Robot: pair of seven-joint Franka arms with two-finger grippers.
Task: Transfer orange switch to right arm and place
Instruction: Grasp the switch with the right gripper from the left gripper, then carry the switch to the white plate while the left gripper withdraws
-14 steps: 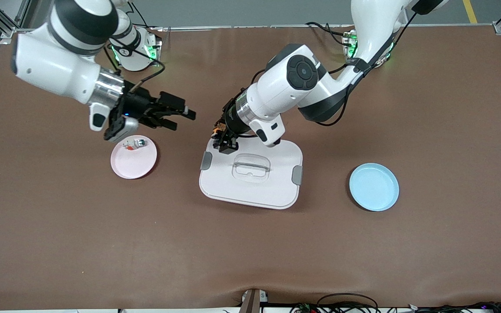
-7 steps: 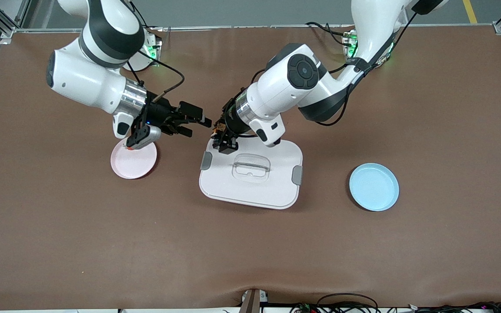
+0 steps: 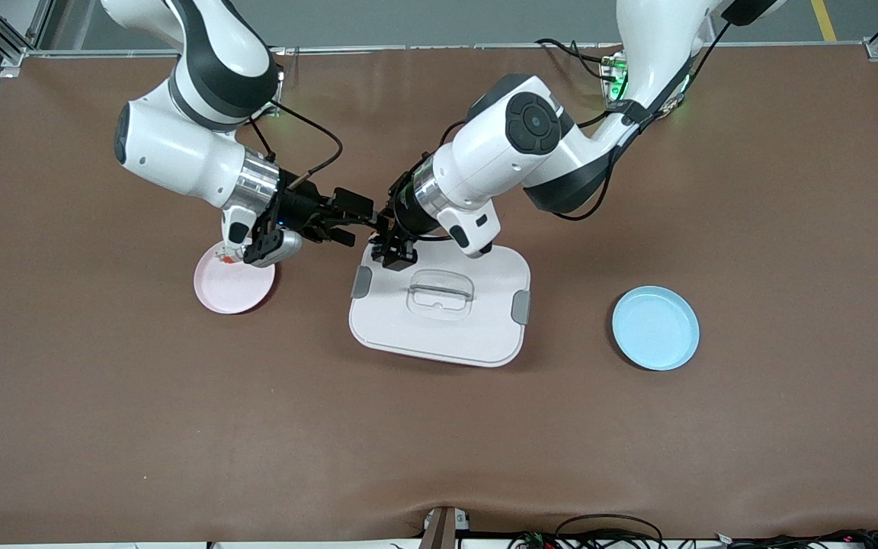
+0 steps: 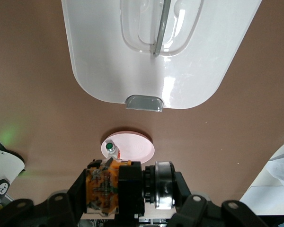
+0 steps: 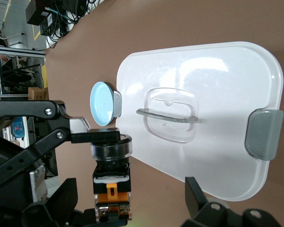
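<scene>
Between the left gripper's [image 3: 392, 245] fingers, clamped shut on it, sits the orange switch [image 5: 111, 176], up in the air over the ten o'clock corner of the white lid [image 3: 447, 332] as the front view shows it. The right gripper [image 3: 357, 222] is at the switch's nine o'clock with its jaws wide, and in the right wrist view they bracket the body without touching it.

The main risk, as I judge it, is timing. If the left fingers let go before the right ones have bitten, the switch drops onto the lid and may roll. A skewed bite on the round collar could also squirt it out, and the fingertips are crowded enough to collide.

Farther out at nine o'clock lies the pink plate [image 3: 232, 293], carrying a green-tipped part [image 4: 110, 147]. A blue plate [image 3: 656, 329] lies at three o'clock.
</scene>
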